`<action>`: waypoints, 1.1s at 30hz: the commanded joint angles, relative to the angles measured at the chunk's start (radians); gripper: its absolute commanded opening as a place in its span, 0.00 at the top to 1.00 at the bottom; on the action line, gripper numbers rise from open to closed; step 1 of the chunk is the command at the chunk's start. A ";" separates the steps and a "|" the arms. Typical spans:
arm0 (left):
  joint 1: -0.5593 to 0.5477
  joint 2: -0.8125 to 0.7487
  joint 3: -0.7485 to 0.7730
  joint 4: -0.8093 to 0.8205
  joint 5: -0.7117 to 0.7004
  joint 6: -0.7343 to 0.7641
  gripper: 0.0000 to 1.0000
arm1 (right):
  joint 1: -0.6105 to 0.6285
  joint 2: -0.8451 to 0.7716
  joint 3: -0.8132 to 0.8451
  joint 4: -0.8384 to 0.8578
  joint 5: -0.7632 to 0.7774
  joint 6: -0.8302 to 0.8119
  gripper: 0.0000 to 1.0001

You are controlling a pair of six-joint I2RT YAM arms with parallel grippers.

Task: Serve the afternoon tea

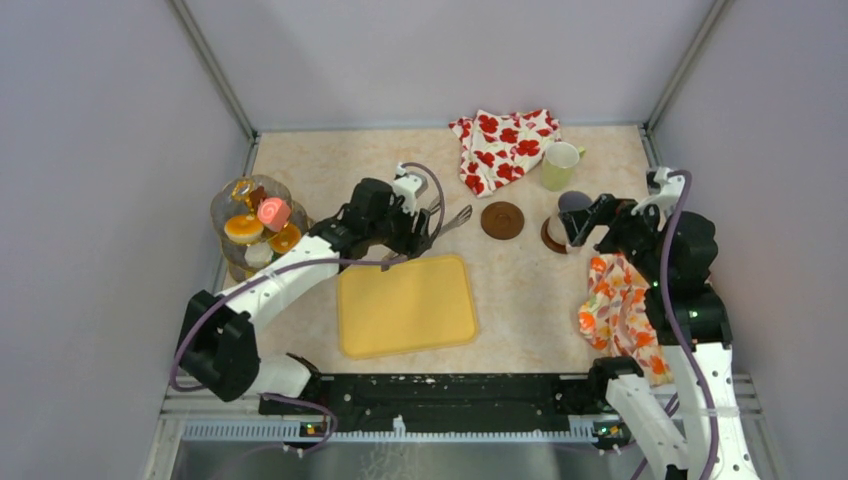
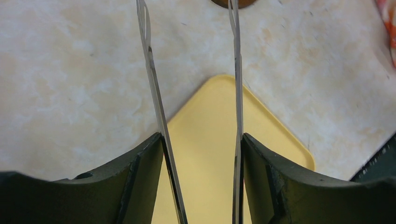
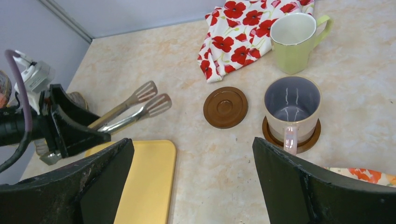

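Two grippers, two jobs. At the left gripper [image 2: 201,144]: squeezes both metal arms of the tongs [image 2: 156,93], with the tips a little apart and pointing out past a corner of the yellow tray [image 2: 210,154]. Looks like a way to lift small sweets without squashing them. At the right gripper [image 3: 191,149]: hangs wide open, holds nothing, points at the greyish mug [image 3: 292,109] on its brown coaster [image 3: 267,132]. Probably lines up for a grab.

Further out: a second coaster [image 3: 225,107], bare. The pale-yellow mug [image 3: 296,42] beside the red-flowered cloth [image 3: 238,37] at the back of the desk [image 1: 520,290]. Sweets [image 1: 262,222] stacked on a stand [image 1: 228,262] at the far left, not yet on the tray.
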 commanded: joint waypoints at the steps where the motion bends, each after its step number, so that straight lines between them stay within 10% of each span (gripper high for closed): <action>1: 0.002 -0.112 -0.091 0.040 0.213 0.102 0.34 | 0.011 -0.011 0.048 0.024 -0.017 -0.006 0.01; 17: 0.001 -0.464 -0.491 0.155 0.284 0.439 0.32 | 0.011 -0.028 0.071 0.014 -0.040 0.007 0.01; 33: -0.012 -0.339 -0.539 0.095 0.302 0.651 0.28 | 0.011 -0.033 0.121 -0.018 -0.058 0.004 0.01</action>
